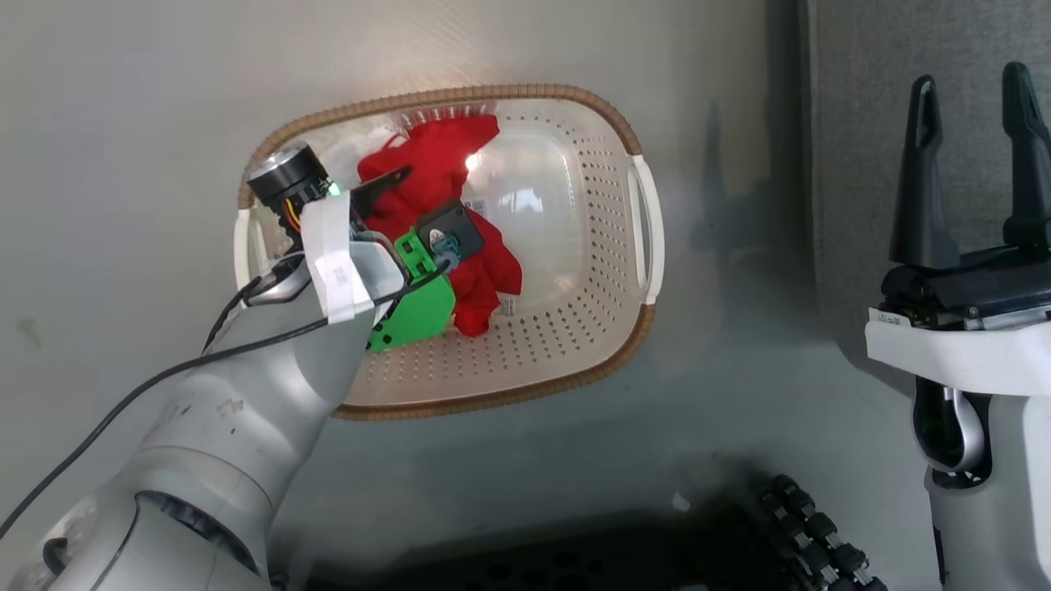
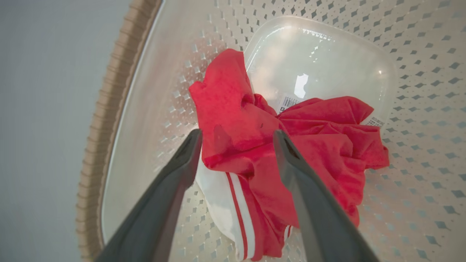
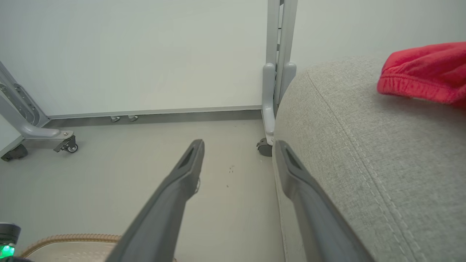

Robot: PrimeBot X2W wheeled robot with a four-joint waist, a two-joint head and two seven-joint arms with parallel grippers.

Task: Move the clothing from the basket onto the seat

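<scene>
You're looking at what seems a test room or lab staged as a living space rather than a lived-in home. In the right wrist view, the bare white panels of a wheeled partition with a metal frame edge fill most of the upper half. Grey metal stands (image 3: 278, 54) on castors (image 3: 263, 147) sit at centre and far left on a plain grey floor (image 3: 109, 163). The fabric sofa cushion (image 3: 364, 145) at right and the laundry basket (image 1: 591, 246) at the head view's centre lend the homely touch.

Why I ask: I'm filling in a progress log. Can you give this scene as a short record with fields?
basket: cream, perforated, brown rim
in basket: one red garment, crumpled, white striped panel showing
on seat: second red garment, lying on the grey seat
left gripper: open, fingers astride the red garment
right gripper: open, empty, beside the seat's edge
progress: one garment moved, one left to move
</scene>
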